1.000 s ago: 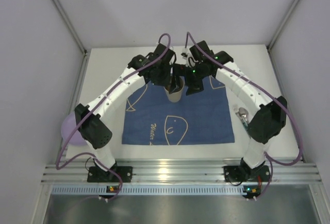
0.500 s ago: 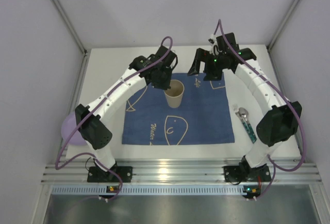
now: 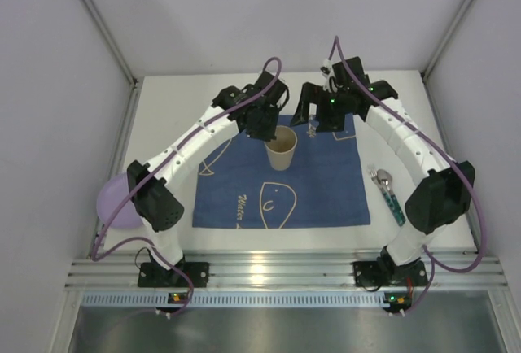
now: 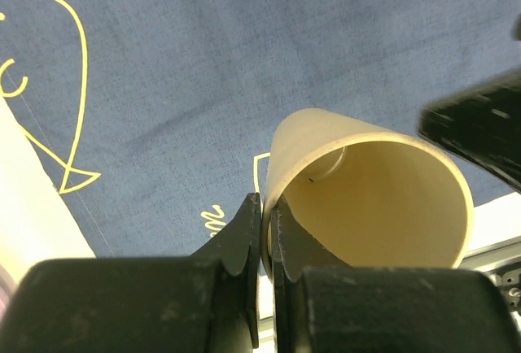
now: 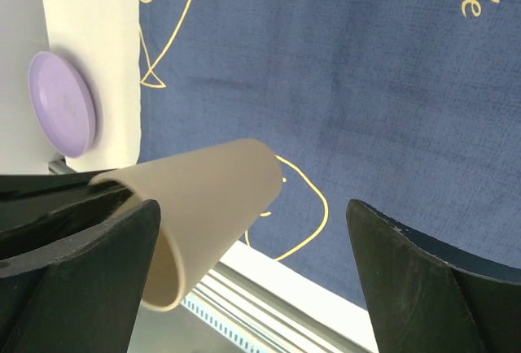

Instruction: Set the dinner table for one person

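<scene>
A beige paper cup (image 3: 281,147) hangs upright over the far part of the blue placemat (image 3: 281,190) on the white dinner table (image 3: 175,109). My left gripper (image 3: 269,125) is shut on the cup's rim; in the left wrist view the fingers (image 4: 244,231) pinch the cup (image 4: 374,190) wall. My right gripper (image 3: 313,117) is open and empty, just right of the cup. In the right wrist view the cup (image 5: 203,207) lies between its spread fingers (image 5: 423,272), untouched. A spoon and fork (image 3: 384,188) lie right of the mat.
A purple plate (image 3: 116,202) sits at the table's left edge and also shows in the right wrist view (image 5: 63,102). A silver rail (image 3: 277,270) runs along the near edge. White walls close in the table on three sides.
The right gripper drew back to the right, still open. The left gripper kept the cup by the rim and shifted it slightly right.
</scene>
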You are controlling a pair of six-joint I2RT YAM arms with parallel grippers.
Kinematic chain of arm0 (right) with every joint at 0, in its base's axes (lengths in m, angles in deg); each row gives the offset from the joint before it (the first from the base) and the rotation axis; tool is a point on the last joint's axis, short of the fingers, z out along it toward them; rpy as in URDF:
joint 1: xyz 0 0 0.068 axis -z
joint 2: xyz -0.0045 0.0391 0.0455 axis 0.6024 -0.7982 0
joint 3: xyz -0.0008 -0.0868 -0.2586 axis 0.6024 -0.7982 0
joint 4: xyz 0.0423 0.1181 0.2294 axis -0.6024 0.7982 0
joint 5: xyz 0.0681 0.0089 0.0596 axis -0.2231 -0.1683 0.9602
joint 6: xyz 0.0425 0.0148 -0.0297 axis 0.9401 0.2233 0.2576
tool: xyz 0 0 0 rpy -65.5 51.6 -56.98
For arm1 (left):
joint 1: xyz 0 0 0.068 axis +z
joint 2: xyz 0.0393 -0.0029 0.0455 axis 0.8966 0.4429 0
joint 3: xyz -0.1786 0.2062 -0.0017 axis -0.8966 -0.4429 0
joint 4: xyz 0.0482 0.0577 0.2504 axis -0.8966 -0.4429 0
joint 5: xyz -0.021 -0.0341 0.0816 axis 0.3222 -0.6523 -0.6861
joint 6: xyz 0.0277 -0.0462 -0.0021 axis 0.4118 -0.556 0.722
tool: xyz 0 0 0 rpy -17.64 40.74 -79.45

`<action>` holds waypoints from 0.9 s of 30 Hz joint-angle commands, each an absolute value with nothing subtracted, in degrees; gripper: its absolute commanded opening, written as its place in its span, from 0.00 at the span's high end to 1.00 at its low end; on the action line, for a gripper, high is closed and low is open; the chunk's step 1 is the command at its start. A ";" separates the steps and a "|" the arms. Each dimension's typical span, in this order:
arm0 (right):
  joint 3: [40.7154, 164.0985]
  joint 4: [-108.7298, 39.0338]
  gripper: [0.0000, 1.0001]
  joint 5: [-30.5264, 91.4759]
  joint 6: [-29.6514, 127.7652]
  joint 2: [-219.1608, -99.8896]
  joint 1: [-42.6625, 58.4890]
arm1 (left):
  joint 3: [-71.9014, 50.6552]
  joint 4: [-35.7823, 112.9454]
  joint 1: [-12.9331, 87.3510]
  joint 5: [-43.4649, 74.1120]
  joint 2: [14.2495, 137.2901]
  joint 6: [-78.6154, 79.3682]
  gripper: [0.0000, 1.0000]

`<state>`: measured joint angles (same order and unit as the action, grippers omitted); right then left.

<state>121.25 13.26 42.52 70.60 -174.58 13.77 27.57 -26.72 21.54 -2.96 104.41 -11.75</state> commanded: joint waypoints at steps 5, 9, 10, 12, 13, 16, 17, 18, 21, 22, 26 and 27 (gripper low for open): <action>121.44 10.43 0.04 43.48 71.42 -170.20 13.22 | 27.69 -27.95 21.08 -4.98 106.18 -11.51 1.00; 117.66 10.17 0.05 42.62 71.86 -169.41 11.82 | 28.30 -27.16 20.99 -4.63 106.62 -11.69 1.00; 116.43 10.00 0.06 42.00 71.86 -168.80 11.38 | 28.65 -27.33 20.99 -4.71 106.88 -11.69 1.00; 112.22 8.68 0.06 40.68 72.12 -168.18 10.32 | 30.14 -27.68 20.99 -4.54 107.32 -11.77 1.00; 110.81 8.24 0.07 40.33 72.39 -168.09 10.15 | 30.76 -27.77 20.91 -4.45 107.41 -11.77 1.00; 107.55 6.57 0.17 39.97 72.57 -169.49 9.36 | 32.95 -28.56 20.91 -3.84 107.85 -11.51 1.00; 107.81 6.66 0.19 39.45 72.39 -170.02 8.66 | 33.22 -28.74 20.64 -3.75 108.03 -11.42 1.00; 108.16 6.92 0.22 39.18 72.13 -170.81 8.30 | 33.40 -29.00 20.47 -3.84 108.12 -11.16 1.00; 110.44 8.15 0.59 37.78 71.60 -173.62 6.46 | 33.40 -29.44 19.76 -4.27 108.21 -11.25 1.00; 111.49 8.93 0.67 37.08 71.34 -174.15 5.85 | 33.31 -29.44 19.42 -4.45 108.29 -11.42 1.00; 113.08 10.70 1.00 35.41 70.63 -176.17 4.87 | 33.05 -28.65 18.10 -4.28 107.77 -14.40 1.00; 113.34 11.13 1.00 34.88 70.37 -176.27 4.87 | 32.87 -28.21 18.18 -4.19 107.59 -15.11 0.94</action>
